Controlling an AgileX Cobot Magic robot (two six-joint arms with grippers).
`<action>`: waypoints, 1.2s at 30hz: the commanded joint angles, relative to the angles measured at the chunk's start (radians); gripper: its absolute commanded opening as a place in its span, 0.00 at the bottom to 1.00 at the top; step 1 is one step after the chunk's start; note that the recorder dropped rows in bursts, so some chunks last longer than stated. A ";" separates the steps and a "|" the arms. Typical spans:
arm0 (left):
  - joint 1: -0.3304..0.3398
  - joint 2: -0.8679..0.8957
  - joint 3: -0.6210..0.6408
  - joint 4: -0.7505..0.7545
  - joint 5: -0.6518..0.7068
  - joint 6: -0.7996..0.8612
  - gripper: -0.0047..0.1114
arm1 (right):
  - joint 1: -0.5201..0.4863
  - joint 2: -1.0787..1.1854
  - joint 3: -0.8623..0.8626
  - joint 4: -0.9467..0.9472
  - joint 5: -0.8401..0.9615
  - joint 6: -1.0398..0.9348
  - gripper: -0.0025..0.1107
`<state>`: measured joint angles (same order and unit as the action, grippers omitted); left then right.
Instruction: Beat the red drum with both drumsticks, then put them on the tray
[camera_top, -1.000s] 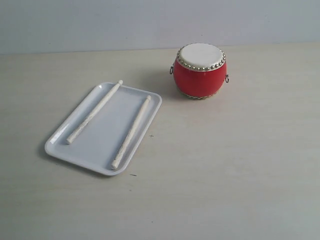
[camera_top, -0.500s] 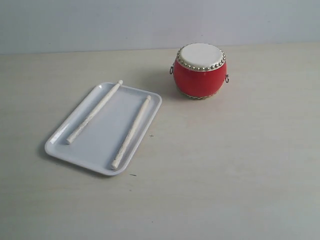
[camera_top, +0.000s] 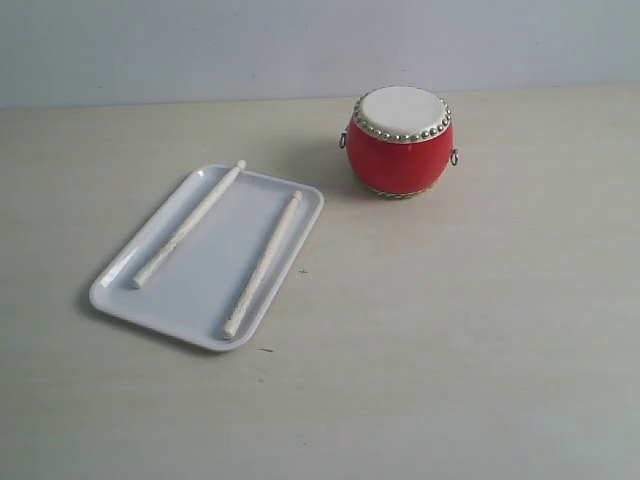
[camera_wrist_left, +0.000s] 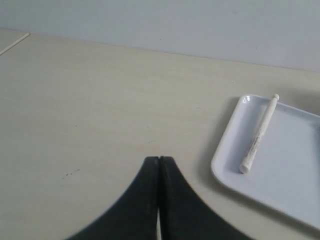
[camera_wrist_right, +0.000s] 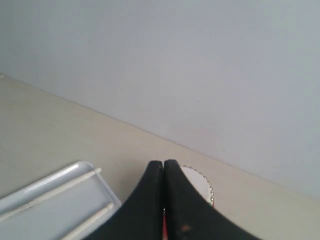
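1. Now the tray (camera_top: 222, 255) is lying flat on the table (camera_top: 450, 330), and both drumsticks are lying on it.
2. One drumstick (camera_top: 188, 226) is resting along the tray's left half. Its little ball tip is poking just over the tray's far rim.
3. The other drumstick (camera_top: 262, 265) is resting along the tray's right half, apart from the first one. Its ball tip is sitting just inside the far rim.
4. The red drum (camera_top: 400, 140) is standing upright on the table past the tray's far right corner. It is sitting near the tray but not touching it, with its cream top facing up.
5. The left gripper (camera_wrist_left: 159, 159) is hanging over bare table beside the tray, not over it. Its two black fingers (camera_wrist_left: 145, 200) are pressing together with nothing between them.
6. The right gripper (camera_wrist_right: 163, 162) is hanging away from the tray, with the drum peeking out behind it. Its fingers are pressing together too, holding nothing.
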<state>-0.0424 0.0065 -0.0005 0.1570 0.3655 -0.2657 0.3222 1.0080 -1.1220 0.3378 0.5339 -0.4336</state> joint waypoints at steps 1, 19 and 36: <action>0.003 -0.007 0.001 -0.005 -0.004 -0.001 0.04 | -0.004 -0.106 0.004 0.004 -0.006 -0.010 0.02; 0.003 -0.007 0.001 -0.005 -0.004 -0.001 0.04 | -0.155 -0.630 0.351 0.049 -0.208 0.047 0.02; 0.003 -0.007 0.001 -0.005 -0.004 -0.001 0.04 | -0.202 -0.875 0.614 -0.033 -0.286 0.130 0.02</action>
<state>-0.0424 0.0065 -0.0005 0.1550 0.3655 -0.2657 0.1269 0.1572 -0.5518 0.3655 0.2486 -0.3505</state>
